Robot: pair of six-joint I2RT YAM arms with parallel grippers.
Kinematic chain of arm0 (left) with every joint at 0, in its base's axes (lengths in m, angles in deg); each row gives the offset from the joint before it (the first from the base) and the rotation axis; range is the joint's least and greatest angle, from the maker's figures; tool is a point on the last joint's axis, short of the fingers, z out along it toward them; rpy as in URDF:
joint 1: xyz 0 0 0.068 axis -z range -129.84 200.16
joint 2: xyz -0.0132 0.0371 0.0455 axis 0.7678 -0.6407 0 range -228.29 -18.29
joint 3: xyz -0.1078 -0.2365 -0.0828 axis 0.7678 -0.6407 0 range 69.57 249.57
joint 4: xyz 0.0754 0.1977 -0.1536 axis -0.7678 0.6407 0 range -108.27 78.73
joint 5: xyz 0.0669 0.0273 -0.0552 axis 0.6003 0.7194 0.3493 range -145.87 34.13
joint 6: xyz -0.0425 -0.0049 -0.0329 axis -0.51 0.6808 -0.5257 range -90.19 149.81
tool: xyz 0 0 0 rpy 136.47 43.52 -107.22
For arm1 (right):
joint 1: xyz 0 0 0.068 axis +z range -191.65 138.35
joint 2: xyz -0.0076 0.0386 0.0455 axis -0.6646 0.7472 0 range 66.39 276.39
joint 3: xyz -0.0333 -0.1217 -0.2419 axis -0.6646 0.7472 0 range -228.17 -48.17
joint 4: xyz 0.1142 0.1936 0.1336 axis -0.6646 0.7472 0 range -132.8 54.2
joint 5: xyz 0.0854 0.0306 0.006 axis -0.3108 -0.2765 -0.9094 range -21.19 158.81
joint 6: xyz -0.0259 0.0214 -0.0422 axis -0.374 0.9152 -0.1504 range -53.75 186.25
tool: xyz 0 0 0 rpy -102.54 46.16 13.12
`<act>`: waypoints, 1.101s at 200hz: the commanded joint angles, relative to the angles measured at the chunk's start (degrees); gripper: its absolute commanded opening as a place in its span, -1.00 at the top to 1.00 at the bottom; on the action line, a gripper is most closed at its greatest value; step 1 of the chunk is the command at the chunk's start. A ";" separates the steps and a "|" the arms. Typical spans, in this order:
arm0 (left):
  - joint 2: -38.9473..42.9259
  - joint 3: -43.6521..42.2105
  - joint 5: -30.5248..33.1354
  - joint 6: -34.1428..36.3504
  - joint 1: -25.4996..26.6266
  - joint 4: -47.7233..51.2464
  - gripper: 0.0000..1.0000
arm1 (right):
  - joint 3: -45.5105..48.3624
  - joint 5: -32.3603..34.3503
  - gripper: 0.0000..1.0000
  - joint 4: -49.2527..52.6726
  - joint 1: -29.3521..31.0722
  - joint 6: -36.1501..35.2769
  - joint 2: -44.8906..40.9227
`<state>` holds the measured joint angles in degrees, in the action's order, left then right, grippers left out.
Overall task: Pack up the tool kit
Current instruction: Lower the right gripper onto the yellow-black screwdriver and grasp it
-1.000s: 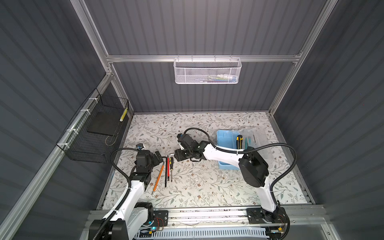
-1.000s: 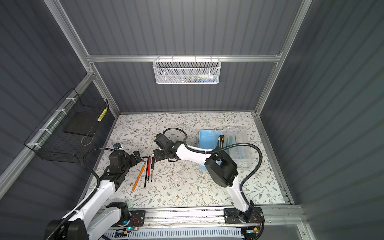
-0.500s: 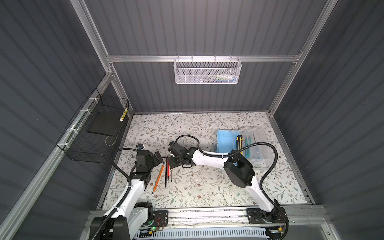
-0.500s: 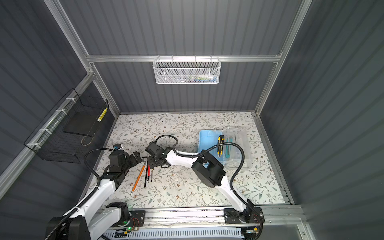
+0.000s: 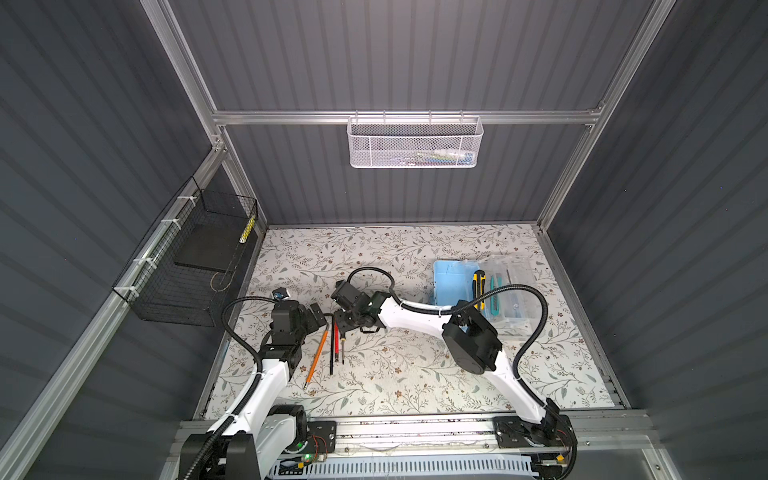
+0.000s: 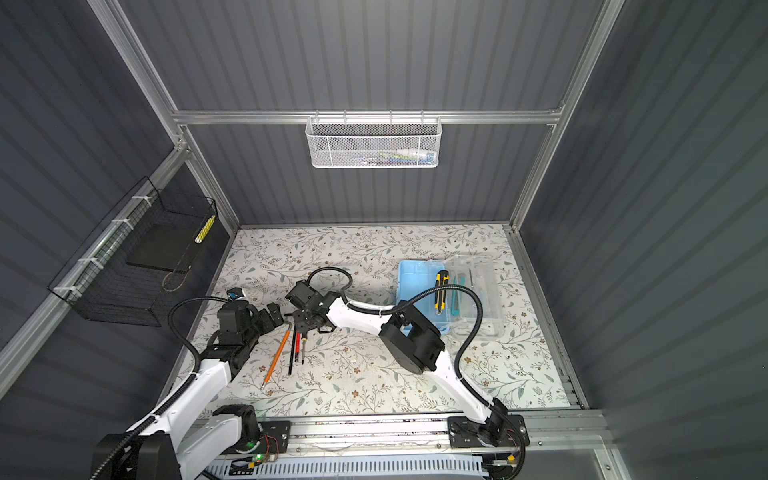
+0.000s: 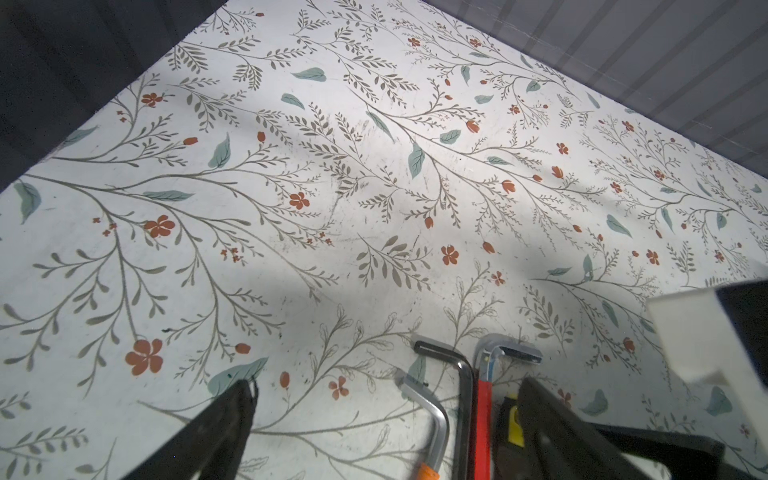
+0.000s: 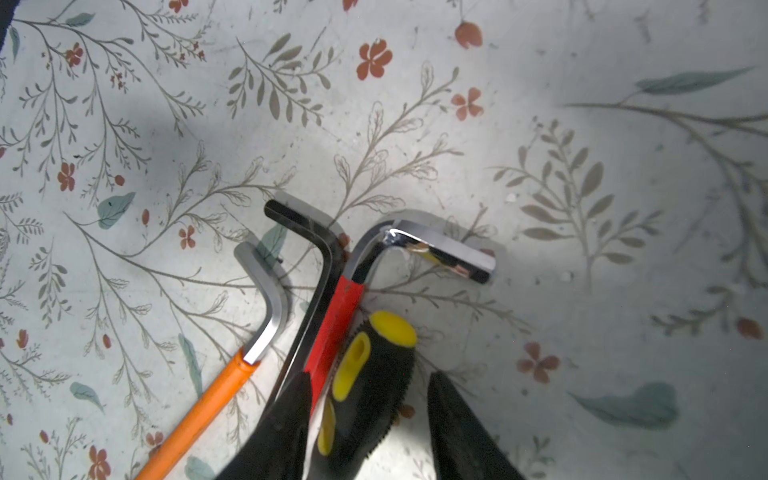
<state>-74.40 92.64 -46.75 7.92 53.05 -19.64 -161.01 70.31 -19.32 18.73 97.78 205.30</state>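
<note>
**Right hand straddles the screwdriver**

In both top views the light-blue box [image 5: 451, 286] lies open on the right of the desk [image 5: 395, 374], with its clear lid [image 5: 515, 299] beside it and a knife [image 5: 478, 280] seemingly inside. The right hand [image 5: 344, 326] reaches across to the loose tools, and the left hand [image 5: 316, 316] is just beside them.

Left wrist view: the fingers are spread wide and hold nothing.

Right wrist view: the fingers are part-open around the screwdriver [image 8: 374, 374], with a gap on one side, so no grip yet. The red hex key [image 8: 336, 324] touches it. The black hex key [image 8: 320, 249] and orange hex key [image 8: 216, 395] lie alongside.

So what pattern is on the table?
Table has leafy branches and red flowers, clearest in left wrist view.
</note>
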 commanded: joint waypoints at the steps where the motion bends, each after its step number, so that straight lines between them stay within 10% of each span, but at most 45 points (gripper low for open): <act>1: 0.56 0.09 -0.69 -0.43 -0.35 -0.40 -0.99 | -2.52 -0.11 0.05 3.88 0.53 -0.41 2.08; 220: 0.83 -0.13 -1.48 -0.06 -0.35 -0.66 -0.99 | -1.26 -0.92 0.65 3.27 -0.17 1.35 -3.17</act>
<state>-74.38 92.64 -47.40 7.92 53.05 -19.64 -163.59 70.02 -16.15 19.30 98.52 206.44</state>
